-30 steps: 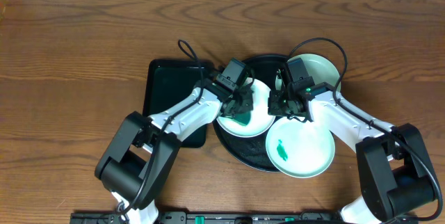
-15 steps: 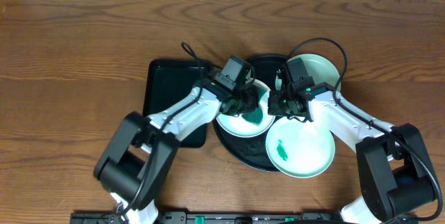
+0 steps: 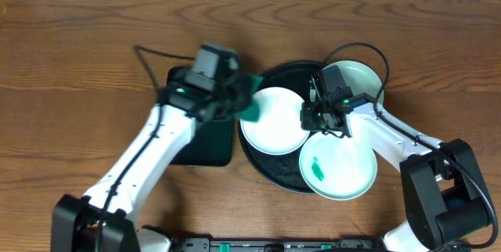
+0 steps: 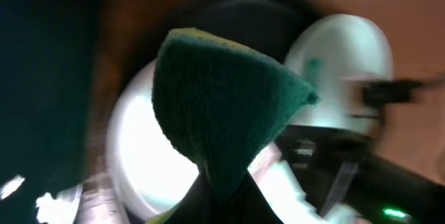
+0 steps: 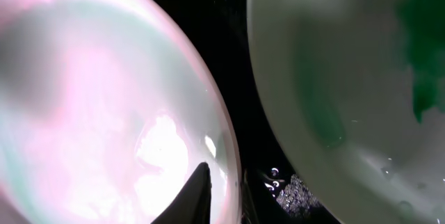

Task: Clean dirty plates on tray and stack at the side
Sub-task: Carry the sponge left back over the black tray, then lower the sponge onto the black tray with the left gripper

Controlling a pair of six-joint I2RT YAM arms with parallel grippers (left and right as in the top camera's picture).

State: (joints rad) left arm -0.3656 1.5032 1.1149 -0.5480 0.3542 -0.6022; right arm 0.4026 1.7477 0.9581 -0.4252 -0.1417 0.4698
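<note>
Though glossy, round white plate (image 3: pixel 273 120) near coarse sponge (image 4: pixel 222 106)

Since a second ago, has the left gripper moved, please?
Yes: the left gripper, holding the sponge, swung left off the white plate toward the rectangular tray.

Left arm (image 3: pixel 149 146) and right arm (image 3: pixel 391 131) were white tube links with bulky black joint housings (image 3: pixel 442 197). A thin black cable (image 3: pixel 368 48) looped off each wrist. A small green light (image 3: pixel 342 90) glowed on the black wrist block. The right gripper (image 5: pixel 224 200) had dark fingers, tapered to points.
</note>
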